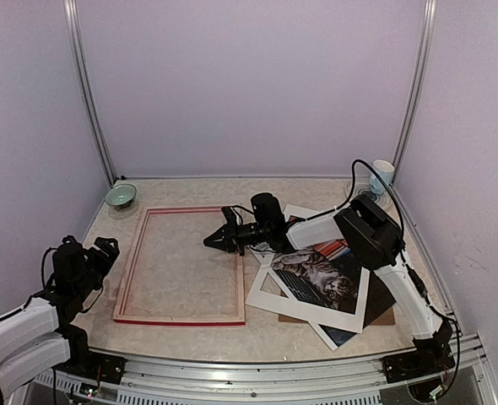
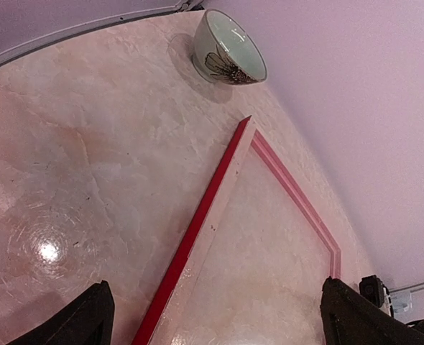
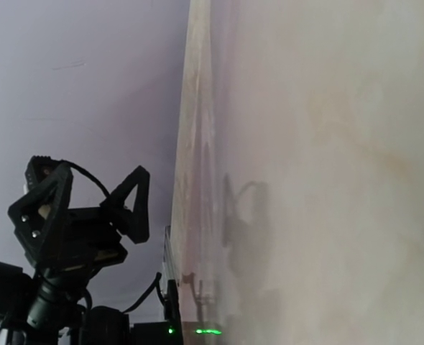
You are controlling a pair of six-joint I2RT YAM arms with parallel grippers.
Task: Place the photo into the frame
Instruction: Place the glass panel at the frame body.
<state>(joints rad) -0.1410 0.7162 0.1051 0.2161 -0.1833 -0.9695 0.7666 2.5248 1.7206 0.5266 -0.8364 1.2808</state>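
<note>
The frame (image 1: pixel 181 320) lies flat at the left middle of the table, pale wood side up with thin red edges. Its red left edge (image 2: pixel 187 248) runs through the left wrist view. The photo (image 1: pixel 318 279), a grey cat print, lies to the right, partly under a white card mat (image 1: pixel 304 311). My right gripper (image 1: pixel 210 241) is shut and turned sideways just above the frame's right side, with nothing seen in it. Its fingers do not show in its own wrist view. My left gripper (image 2: pixel 219 332) is open, low beside the frame's left edge, its fingers (image 2: pixel 90 320) far apart.
A green bowl (image 1: pixel 121 196) stands at the back left, also seen as a flowered bowl (image 2: pixel 230 47) beyond the frame's corner. A white cup (image 1: pixel 382 175) is at the back right. A brown board (image 1: pixel 386 315) sticks out under the print.
</note>
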